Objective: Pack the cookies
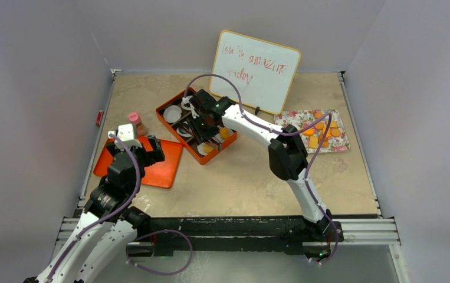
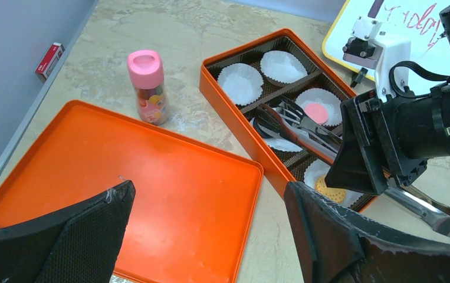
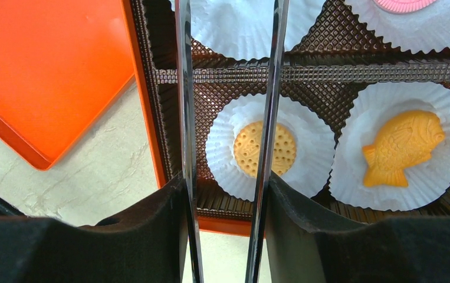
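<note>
Marbled tabletop (image 1: 258,183): box (image 2: 240,127) seemingly holds three cookies (image 3: 265,148), more on floral mat (image 1: 345,143); right fingers (image 3: 328,242) clench tongs (image 3: 268,118), left fingers (image 2: 352,247) released

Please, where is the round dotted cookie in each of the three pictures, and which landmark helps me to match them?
Top external: the round dotted cookie lies in the near corner of the box.
Left wrist: lower right, in a paper cup.
Right wrist: centre, seen between the tongs.
Shared landmark: the orange tray, left of the box in every view.
</note>
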